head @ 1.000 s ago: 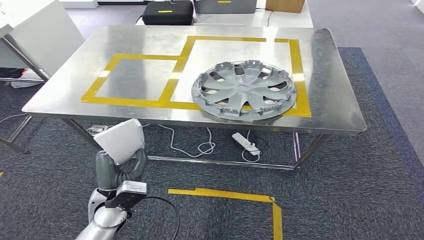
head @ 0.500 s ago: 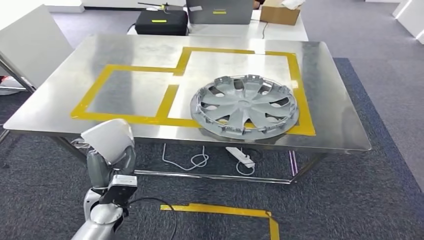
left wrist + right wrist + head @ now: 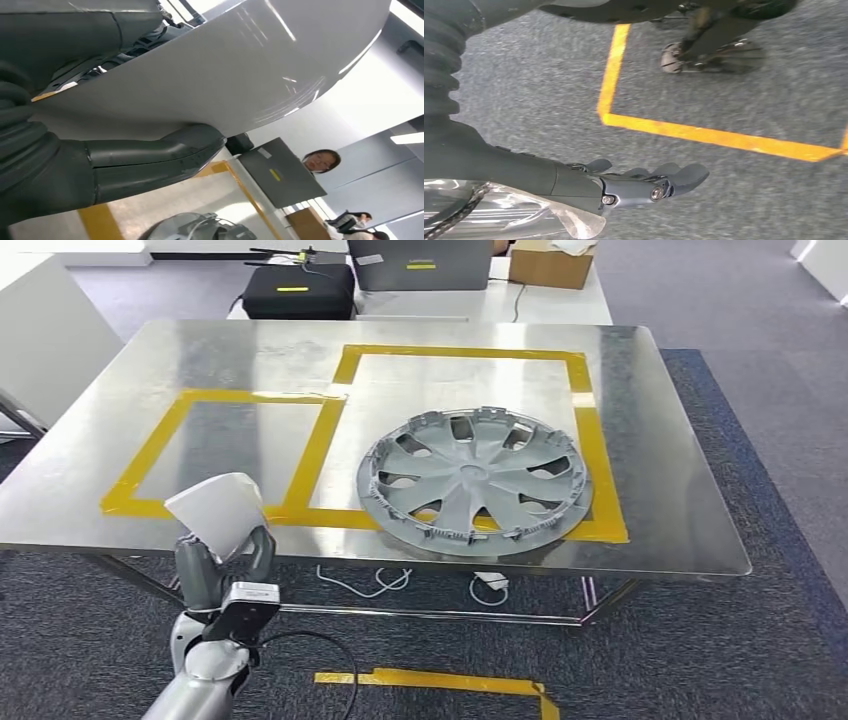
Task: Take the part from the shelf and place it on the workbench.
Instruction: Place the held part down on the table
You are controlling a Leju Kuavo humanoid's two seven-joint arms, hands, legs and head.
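Head view, nearest first: left hand (image 3: 222, 565) raised at the near edge of the workbench (image 3: 130, 530), gripping a pale curved part (image 3: 218, 512) from below, thumb on one side and fingers on the other. Left wrist view: thumb (image 3: 150, 160) pressed up against the part's smooth underside (image 3: 215, 75), darker fingers lying over its far face, so firmly held rather than merely resting. Right wrist view: right hand (image 3: 644, 185) hanging low over grey carpet (image 3: 549, 100) and a yellow floor line (image 3: 704, 135), fingers loosely apart and straight, holding nothing. Farther out on the steel top: a small yellow-taped square (image 3: 215, 445) just beyond the held part, then a larger taped rectangle (image 3: 460, 352) with a grey wheel cover (image 3: 472, 480) lying flat inside it, overlapping the tape at its near edge. Beyond the bench: a black case (image 3: 292, 290), a cardboard box (image 3: 548, 264), and, seen in the left wrist view, two people (image 3: 320, 161). Judged step: carrying done, placing about to start. Next move likely calls for reaching forward over the bench edge, lowering the part into the small square, well apart from the wheel cover, then spreading thumb and fingers only once the part sits steady on the steel.
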